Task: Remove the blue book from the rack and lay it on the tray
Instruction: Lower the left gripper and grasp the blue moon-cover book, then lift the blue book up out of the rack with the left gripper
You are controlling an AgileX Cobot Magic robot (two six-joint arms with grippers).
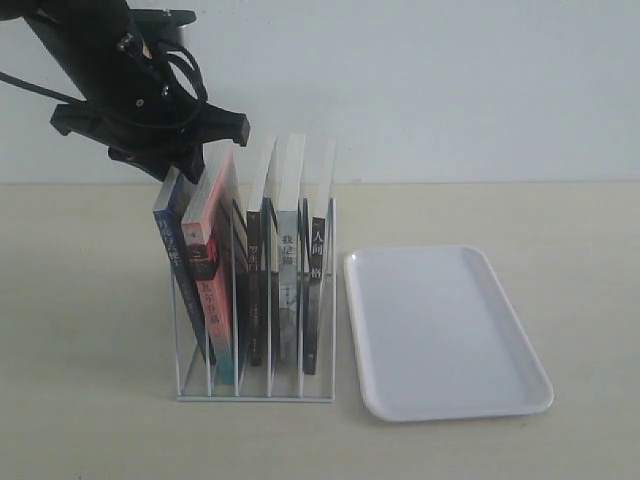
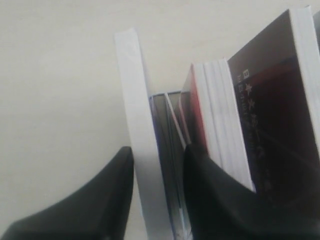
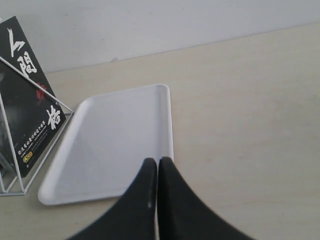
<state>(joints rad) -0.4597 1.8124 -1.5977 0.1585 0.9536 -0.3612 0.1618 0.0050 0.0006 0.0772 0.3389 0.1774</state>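
Closest to me on the pale counter (image 1: 90, 420) sit 2 things side by side: a white tray (image 1: 440, 330) on the right, lying flat with nothing on it, and just beside it on the left a white wire rack (image 1: 255, 397) with 5 narrow slots, each with a book in it. The blue book (image 1: 172, 245) is in the rack's leftmost slot, its foot down between the wires and its top tipped out toward the left. Next to it is a book with a pink-red spine (image 1: 212, 300), then 3 darker-spined books (image 1: 254, 300) standing straighter. At the top of the blue book, the left end effector (image 2: 159, 150) comes down from a black arm (image 1: 110, 60). Its wrist camera shows 1 black finger (image 2: 100, 205) against the white page edge and the other standing off the cover side with a gap between, so it is open around the book, not clamped on it. The right end effector (image 3: 157, 162) is out of my sight, but its own camera shows both fingers pressed together with nothing between them, above the tray's rim. Behind everything is a plain white wall (image 1: 450, 80).
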